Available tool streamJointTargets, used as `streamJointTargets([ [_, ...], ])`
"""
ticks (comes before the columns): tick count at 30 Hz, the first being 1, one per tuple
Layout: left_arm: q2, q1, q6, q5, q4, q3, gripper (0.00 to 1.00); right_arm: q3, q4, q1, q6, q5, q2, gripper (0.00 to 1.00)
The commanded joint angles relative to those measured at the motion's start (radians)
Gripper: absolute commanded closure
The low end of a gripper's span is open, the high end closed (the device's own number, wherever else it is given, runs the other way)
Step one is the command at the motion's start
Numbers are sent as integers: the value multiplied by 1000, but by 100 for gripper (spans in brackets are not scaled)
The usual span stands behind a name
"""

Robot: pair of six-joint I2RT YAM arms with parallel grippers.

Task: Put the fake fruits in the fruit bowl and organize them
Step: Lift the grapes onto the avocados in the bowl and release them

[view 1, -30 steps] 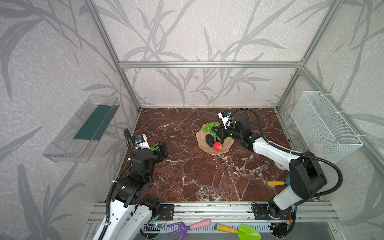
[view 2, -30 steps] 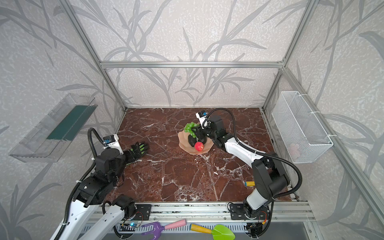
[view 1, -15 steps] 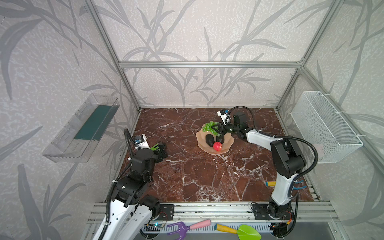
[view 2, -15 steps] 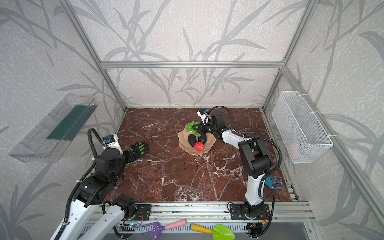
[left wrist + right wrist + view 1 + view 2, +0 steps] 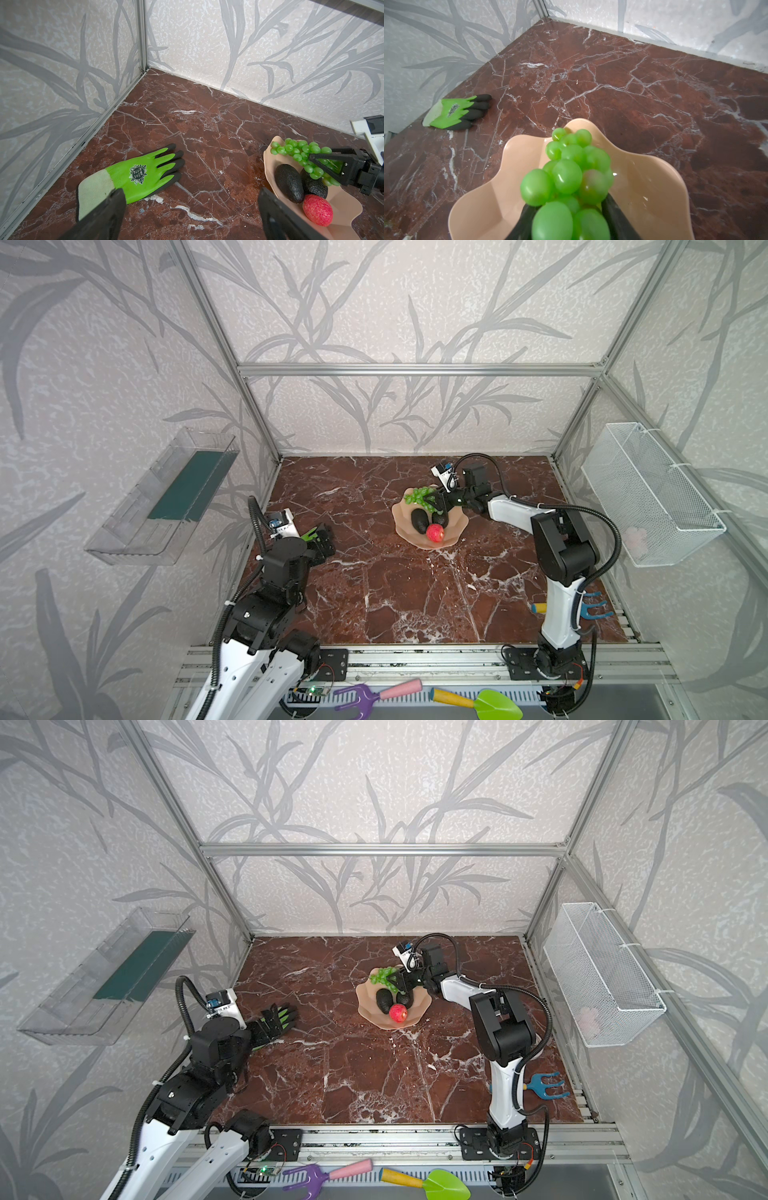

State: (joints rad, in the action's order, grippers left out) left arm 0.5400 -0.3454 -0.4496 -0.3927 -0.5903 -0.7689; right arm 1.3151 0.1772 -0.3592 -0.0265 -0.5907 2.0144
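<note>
top views high, facing down, wrist views low, close, all share fruit bowl (image 5: 402,524)

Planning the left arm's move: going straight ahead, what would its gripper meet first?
The way looks free between glove and bowl, until roughly where table meets back wall; depth unclear.

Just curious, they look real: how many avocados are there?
2, side by side in the fruit bowl: one avocado fully visible, the other avocado partly covered by the grapes.

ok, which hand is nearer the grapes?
Right. The right hand is at the grapes over the fruit bowl, the bunch between its fingers. The left hand is far off across the table, by the green glove.
</note>
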Motion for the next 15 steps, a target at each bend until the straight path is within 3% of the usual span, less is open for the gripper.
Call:
streamJointTargets([
  [1,0,5,-20,-19,4,10,1,-9,-6,8,-34,44,-17,50],
  [10,-3,6,-23,-18,9,13,1,-51,-2,19,-37,93,-78,26],
  [15,-10,6,-20,-25,60,31,1,-123,41,19,6,94,-204,8],
])
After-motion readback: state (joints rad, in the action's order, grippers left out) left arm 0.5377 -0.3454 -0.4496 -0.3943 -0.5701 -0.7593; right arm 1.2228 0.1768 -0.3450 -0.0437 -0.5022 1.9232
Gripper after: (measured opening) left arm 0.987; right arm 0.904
